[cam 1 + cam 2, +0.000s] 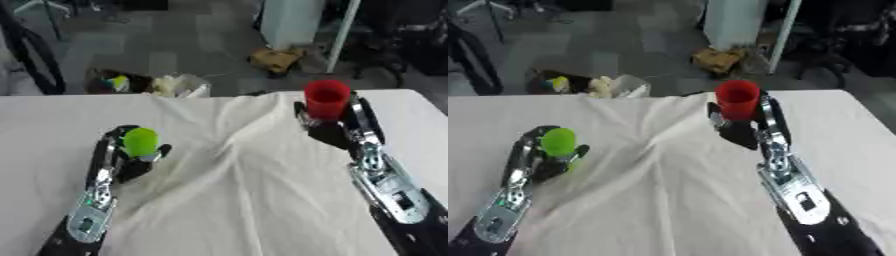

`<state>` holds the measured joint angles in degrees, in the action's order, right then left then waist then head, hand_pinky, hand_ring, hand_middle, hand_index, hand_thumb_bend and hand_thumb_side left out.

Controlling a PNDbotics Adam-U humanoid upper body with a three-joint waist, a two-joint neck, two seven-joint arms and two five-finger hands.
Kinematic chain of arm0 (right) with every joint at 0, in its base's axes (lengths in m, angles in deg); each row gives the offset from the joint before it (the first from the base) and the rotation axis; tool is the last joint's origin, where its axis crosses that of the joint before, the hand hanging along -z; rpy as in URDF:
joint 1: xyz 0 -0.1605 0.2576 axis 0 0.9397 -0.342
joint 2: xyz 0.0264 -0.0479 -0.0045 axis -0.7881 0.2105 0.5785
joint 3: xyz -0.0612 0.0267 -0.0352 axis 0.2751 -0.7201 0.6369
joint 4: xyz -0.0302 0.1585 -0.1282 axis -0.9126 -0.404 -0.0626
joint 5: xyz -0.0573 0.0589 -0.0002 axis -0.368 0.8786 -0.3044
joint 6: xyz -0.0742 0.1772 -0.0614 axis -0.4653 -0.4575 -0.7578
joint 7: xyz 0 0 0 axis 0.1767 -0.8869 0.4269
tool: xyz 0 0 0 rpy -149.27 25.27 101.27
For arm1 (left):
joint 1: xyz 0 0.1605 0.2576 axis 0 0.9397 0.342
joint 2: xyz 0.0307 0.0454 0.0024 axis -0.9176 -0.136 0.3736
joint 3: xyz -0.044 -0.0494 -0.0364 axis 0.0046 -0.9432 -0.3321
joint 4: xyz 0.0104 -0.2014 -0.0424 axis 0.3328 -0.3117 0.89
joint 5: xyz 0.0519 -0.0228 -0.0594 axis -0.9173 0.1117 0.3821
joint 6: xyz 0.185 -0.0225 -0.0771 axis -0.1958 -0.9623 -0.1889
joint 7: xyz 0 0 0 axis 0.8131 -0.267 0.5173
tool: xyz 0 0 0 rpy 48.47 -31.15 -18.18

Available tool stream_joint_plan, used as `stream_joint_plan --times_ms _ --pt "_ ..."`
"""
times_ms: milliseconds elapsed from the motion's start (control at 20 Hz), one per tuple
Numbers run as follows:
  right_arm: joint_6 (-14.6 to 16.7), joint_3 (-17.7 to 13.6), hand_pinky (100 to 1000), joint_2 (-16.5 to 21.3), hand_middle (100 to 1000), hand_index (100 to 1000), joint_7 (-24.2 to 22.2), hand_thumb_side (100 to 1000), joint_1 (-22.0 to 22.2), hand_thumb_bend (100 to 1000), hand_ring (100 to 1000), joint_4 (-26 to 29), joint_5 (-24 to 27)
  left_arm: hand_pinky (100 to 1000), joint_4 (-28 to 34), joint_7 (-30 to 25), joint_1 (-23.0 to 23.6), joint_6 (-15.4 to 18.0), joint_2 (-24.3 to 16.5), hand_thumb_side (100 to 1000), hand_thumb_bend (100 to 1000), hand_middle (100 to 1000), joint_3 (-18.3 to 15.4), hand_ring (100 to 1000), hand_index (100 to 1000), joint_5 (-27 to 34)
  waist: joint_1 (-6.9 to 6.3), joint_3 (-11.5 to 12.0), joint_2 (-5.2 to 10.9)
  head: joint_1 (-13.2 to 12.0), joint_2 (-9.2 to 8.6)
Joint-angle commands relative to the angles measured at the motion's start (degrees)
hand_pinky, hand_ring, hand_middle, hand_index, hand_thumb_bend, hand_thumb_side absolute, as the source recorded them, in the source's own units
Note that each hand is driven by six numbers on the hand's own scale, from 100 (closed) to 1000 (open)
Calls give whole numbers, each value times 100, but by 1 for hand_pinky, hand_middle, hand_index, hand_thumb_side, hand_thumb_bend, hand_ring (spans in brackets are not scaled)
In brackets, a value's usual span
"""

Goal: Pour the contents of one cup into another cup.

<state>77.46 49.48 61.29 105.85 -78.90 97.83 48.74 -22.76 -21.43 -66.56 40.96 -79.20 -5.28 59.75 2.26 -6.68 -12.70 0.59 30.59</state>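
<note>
A green cup (140, 141) stands upright at the left of the cloth-covered table (236, 200), and my left hand (131, 160) has its fingers curled round it. At the back right, a red cup (326, 99) is upright in my right hand (328, 127), whose fingers wrap its lower part. The two cups are well apart, with a ridge of wrinkled cloth between them. The inside of the red cup is visible.
The white cloth bunches into folds (254, 130) down the table's middle. Past the far table edge lies the floor with a bag of clutter (149, 84), a brown object (276, 59) and a white cabinet (293, 22).
</note>
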Motion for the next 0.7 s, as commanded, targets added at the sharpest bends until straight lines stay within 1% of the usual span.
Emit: stream_joint_plan --times_ms 50,100,400,450,700 --pt "26 -45 457 51 454 620 4 100 -144 100 374 54 -39 324 -34 -54 -45 -32 -24 374 628 520 -7 487 718 -35 16 -2 92 -6 -71" --pt "27 -44 456 48 454 620 3 100 -147 100 374 53 -39 320 -38 -65 -47 -33 -22 373 622 517 -7 483 715 -33 18 0 93 -4 -74" --pt "41 -52 457 49 454 621 -16 100 -143 100 374 33 -39 266 -94 -132 -46 -20 -1 355 513 472 -8 438 690 -1 17 -3 83 10 -80" --pt "45 -55 458 48 454 621 -19 100 -144 100 374 30 -39 251 -100 -131 -47 -18 0 349 481 461 -10 426 683 10 18 -4 81 13 -79" --pt "63 -63 458 43 454 620 -29 100 -141 100 374 9 -41 212 -82 -91 -44 -8 -4 331 435 432 -17 393 668 79 21 -10 85 13 -71"
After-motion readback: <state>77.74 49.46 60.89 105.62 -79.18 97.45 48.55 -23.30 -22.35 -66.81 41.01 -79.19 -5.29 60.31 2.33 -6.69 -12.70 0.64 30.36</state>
